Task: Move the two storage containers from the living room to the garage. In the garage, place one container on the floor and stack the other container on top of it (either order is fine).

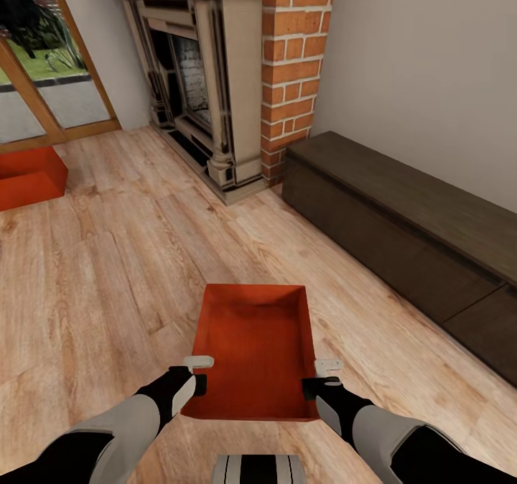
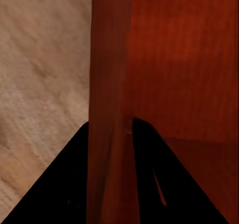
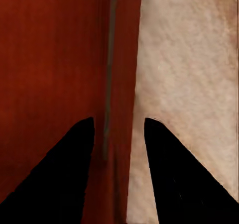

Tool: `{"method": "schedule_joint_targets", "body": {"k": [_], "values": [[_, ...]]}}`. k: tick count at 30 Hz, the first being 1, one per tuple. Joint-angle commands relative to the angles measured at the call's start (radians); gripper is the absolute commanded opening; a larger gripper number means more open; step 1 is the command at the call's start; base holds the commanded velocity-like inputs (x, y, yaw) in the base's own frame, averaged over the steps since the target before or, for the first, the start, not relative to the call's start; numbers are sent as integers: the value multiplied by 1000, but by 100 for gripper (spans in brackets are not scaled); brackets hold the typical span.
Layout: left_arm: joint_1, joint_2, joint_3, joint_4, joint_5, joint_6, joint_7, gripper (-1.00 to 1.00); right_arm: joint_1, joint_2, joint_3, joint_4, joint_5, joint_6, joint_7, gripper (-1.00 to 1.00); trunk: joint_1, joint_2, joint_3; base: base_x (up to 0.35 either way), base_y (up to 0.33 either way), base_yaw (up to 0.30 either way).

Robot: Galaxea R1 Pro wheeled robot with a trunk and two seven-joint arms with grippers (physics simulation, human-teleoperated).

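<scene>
My left claw (image 1: 195, 373) and right claw (image 1: 322, 376) each pinch a side wall of the red container (image 1: 255, 351), low centre of frame. Uneven lifting could tilt it free. The second container (image 1: 29, 177) waits at left edge.

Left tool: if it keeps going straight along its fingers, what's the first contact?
Likely the wood-plank floor. The left tool already straddles the left wall of the storage container, fingers pointing down along it. If the wall's rim sits short of the palm, that would meet first; depth is unclear.
</scene>
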Motion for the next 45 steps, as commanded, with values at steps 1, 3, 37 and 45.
{"method": "schedule_joint_targets", "body": {"k": [1,3,37,45], "values": [[0,1,-3,-2,-21,9,7,-100,0,0,1,-2,-10,3,-3,-100,0,0,-1,0,0,0],[0,1,-4,-2,-23,9,6,-100,0,1,0,-2,-10,3,-3,-100,0,0,-1,0,0,0],[0,0,0,-3,-25,10,8,-100,0,-4,1,-2,-7,-9,-1,-100,-65,119,53,0,0,0],[0,2,1,-3,-25,10,7,-100,0,-5,0,-4,-7,-10,-1,-100,-96,175,78,0,0,0]]}}
